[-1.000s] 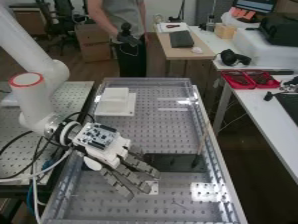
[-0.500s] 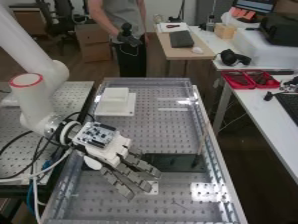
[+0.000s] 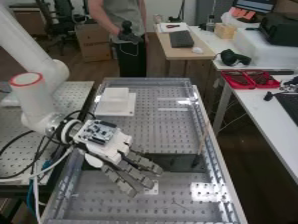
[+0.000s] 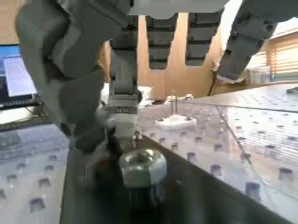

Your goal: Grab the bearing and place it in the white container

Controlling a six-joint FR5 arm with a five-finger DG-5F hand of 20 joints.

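Edging toward one o'clock in the high view, my hand is spread wide, and closing off-centre could topple the hex-sided bearing.

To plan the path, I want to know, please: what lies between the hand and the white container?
In the high view, only perforated bench surface lies between the hand and the white container.

we see a smooth white arm with rounded joints and a red ring, black and white cables, and a white-backed hand bearing a circuit board and blocky dark grey fingers.
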